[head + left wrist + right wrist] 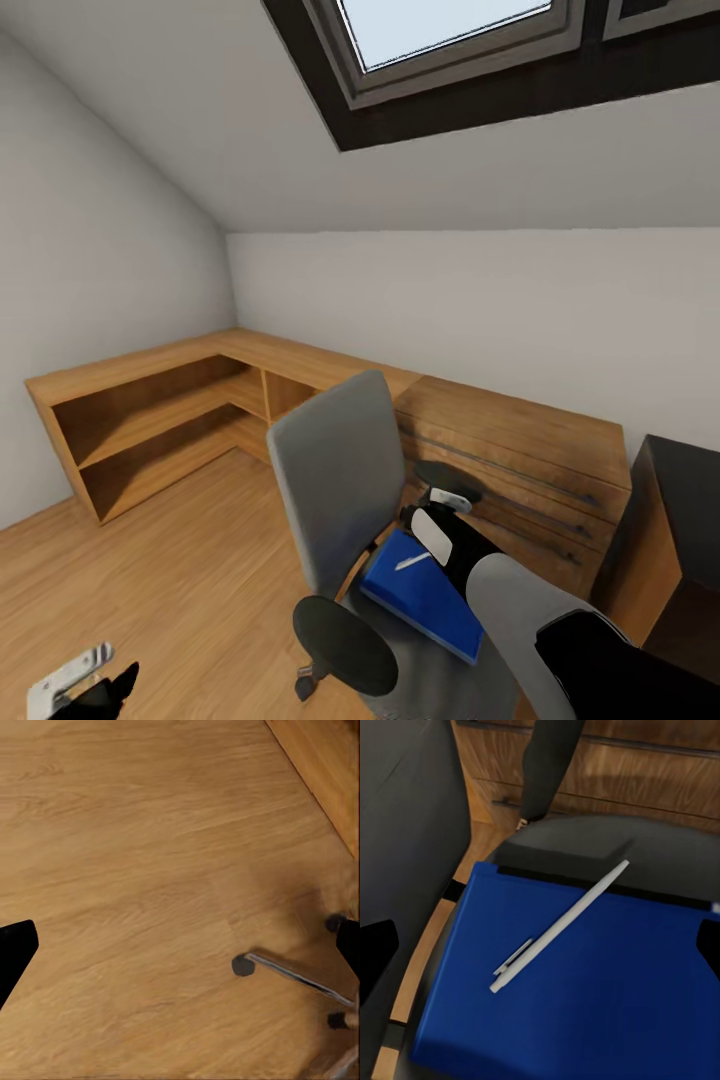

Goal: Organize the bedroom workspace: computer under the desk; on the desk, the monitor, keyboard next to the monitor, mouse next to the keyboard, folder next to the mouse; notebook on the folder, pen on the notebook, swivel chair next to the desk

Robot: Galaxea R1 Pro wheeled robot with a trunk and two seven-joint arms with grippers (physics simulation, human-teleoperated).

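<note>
While the right tool (540,945) hovers spread wide, the pen (556,927) lies diagonally across the folder (585,1005).

Even, soft daylight from the skylight (440,30), faint shadows under the chair (345,480), no glare, slightly soft render, wide-angle stretch at head-view edges, wrist views a bit blurry.

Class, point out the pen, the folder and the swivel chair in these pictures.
pen (559,927), right wrist view, middle of its white barrel.
folder (607,1005), right wrist view, bare blue cover.
swivel chair (335,470), head view, grey backrest.
</note>
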